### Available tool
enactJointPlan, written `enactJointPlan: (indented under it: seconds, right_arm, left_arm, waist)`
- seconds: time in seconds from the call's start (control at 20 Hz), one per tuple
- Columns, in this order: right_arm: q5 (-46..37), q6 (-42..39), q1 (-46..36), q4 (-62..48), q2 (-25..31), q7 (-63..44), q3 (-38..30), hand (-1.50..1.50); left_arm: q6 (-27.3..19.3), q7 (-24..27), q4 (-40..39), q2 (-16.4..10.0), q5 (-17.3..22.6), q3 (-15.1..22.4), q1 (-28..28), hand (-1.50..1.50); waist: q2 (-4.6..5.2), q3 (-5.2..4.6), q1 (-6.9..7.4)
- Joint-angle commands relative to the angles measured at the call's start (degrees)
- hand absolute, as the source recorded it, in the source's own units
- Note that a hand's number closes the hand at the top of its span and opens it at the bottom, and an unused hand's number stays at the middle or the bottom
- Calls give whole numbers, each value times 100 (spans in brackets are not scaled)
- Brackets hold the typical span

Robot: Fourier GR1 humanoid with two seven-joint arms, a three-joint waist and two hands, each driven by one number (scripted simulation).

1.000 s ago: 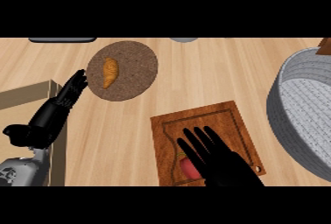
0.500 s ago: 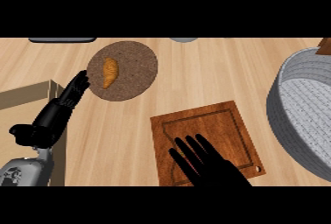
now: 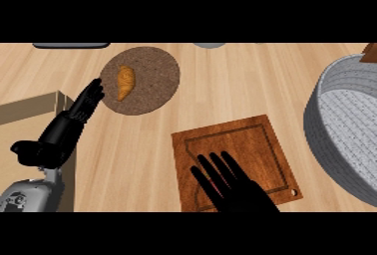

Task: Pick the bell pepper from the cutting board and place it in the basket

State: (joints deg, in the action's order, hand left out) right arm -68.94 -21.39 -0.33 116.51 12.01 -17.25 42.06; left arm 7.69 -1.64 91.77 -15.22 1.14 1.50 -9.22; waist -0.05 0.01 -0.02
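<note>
- Since a second ago the right hand (image 3: 232, 191) has drawn back toward the view's lower edge. It now lies over the near part of the cutting board (image 3: 243, 137). The red patch that showed under its palm then is gone from sight.
- Left hand (image 3: 66, 129) has barely shifted. It rests open at the view's left with fingers up, fingertips just beside the plate (image 3: 151, 74) that carries a croissant (image 3: 126, 82).
- Right hand state: fingers straight and spread, pointing up and slightly left across the board, curled round nothing I can see.
- Bell pepper: not visible now. The bare part of the board shows only wood, so my guess is it sits under the right palm or wrist at the board's near edge. I can't confirm that, and can't tell its long axis.
- Key relation: if the pepper is there, it is beneath or just behind the palm, not ahead of the fingertips. The fingers would need to come down and close around it, not reach further out.
- Right hand is clearly the nearer one. Left hand is well apart, across bare table (image 3: 243, 79).
- Basket (image 3: 327, 134) stands to the right of the board, near its far right corner, on the right hand's side.
- Stage, as I judge it: pre-grasp, with nothing lifted yet.
</note>
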Motion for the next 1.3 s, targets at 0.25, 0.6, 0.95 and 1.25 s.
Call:
enactJointPlan:
  seconds: [0.25, 0.6, 0.95, 1.25]
  right_arm:
    - [-526, 97, 14, -611, -370, -39, 194, -150]
    - [-724, 382, 5, -1169, -403, 147, -85, -150]
    - [-794, 555, -271, -1976, -742, 370, -365, -150]
    - [-598, 183, -294, -2006, -532, 672, -672, -150]
  left_arm:
    - [50, -58, 99, 261, -333, 17, 85, 0]
    - [341, 142, 68, 198, -195, -328, 127, 0]
    - [330, 44, -54, 341, -405, -333, 4, 0]
    - [238, -209, -44, 530, -448, -303, -316, 0]
  waist:
    - [-1, 0, 1]
    - [1, -1, 4]
    - [3, 0, 6]
    - [4, -1, -5]
